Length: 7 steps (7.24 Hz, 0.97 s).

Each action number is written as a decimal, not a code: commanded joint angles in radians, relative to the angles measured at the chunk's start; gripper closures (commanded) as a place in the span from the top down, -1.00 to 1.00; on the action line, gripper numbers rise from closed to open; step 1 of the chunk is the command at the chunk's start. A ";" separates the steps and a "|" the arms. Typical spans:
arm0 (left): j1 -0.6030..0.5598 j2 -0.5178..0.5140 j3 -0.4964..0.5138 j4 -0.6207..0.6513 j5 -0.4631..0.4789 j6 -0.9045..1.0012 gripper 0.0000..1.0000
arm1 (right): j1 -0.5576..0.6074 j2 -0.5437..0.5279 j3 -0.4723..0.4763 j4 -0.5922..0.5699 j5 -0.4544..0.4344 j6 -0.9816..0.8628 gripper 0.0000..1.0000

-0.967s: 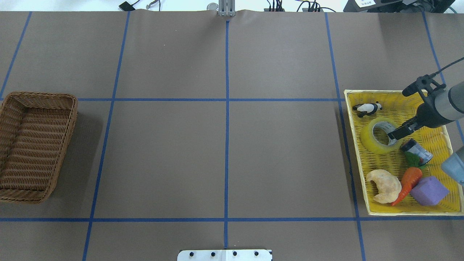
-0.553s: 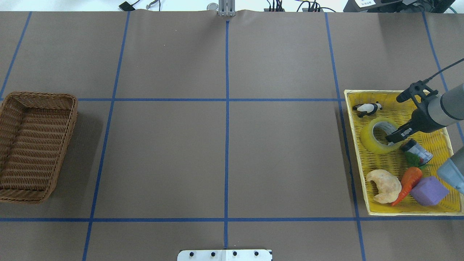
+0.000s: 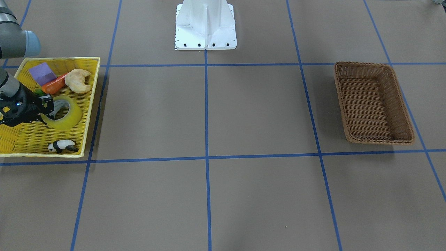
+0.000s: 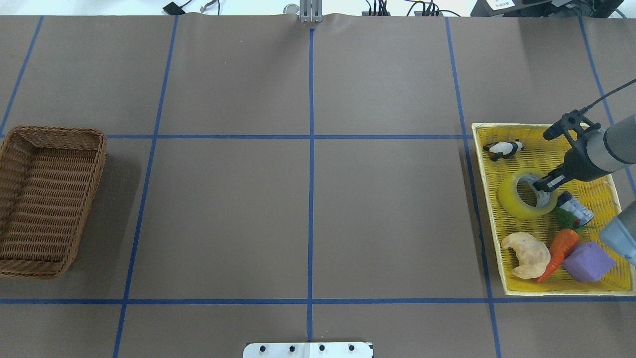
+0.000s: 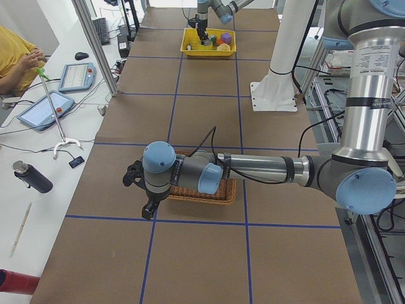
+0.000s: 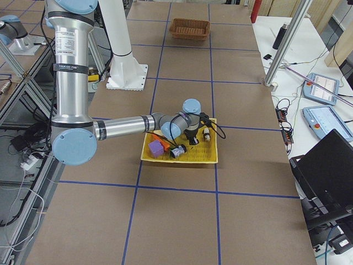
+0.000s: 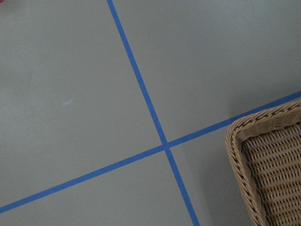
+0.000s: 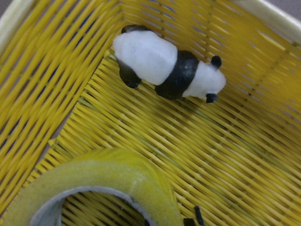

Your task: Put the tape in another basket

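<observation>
The yellow-green tape [image 4: 516, 201] lies tilted in the yellow woven tray [image 4: 521, 125] at the right. My right gripper [image 4: 540, 185] is shut on the roll's wall, one finger inside the core and one outside. The front-facing view shows the same grip [image 3: 48, 112] on the tape [image 3: 69, 114]. The right wrist view shows the tape's top edge [image 8: 94, 174]. The dark-brown wicker basket [image 4: 54, 132] stands empty at the far left. My left gripper [image 5: 144, 193] hangs beside that basket and shows only in the exterior left view, so I cannot tell whether it is open.
The yellow tray also holds a toy panda [image 4: 503, 148], a dark cylinder [image 4: 575, 208] right beside the tape, a carrot [image 4: 560, 248], a croissant [image 4: 526, 253] and a purple block [image 4: 589, 262]. The left wrist view shows the brown basket's corner [image 7: 244, 155].
The right gripper shifted slightly toward the tape's core and closed on its wall. The tape has tipped up and slid a little toward the dark cylinder.
</observation>
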 commanded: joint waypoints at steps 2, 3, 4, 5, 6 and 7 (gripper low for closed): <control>0.001 0.000 0.002 0.001 0.000 0.000 1.00 | 0.129 0.007 0.041 -0.012 0.057 -0.013 -1.00; 0.001 0.000 0.002 0.001 -0.002 0.000 1.00 | 0.167 0.045 0.044 -0.012 0.084 -0.013 -1.00; 0.000 0.002 0.001 0.001 -0.002 0.002 1.00 | 0.177 0.108 0.042 -0.024 0.086 -0.007 -1.00; 0.000 0.002 -0.002 0.001 -0.002 0.002 1.00 | 0.177 0.184 0.042 -0.075 0.085 0.008 -1.00; 0.000 0.000 -0.008 0.001 -0.002 0.002 1.00 | 0.177 0.257 0.044 -0.116 0.083 0.063 -1.00; 0.001 -0.005 -0.016 -0.001 -0.005 0.003 1.00 | 0.133 0.329 0.042 -0.121 0.074 0.177 -1.00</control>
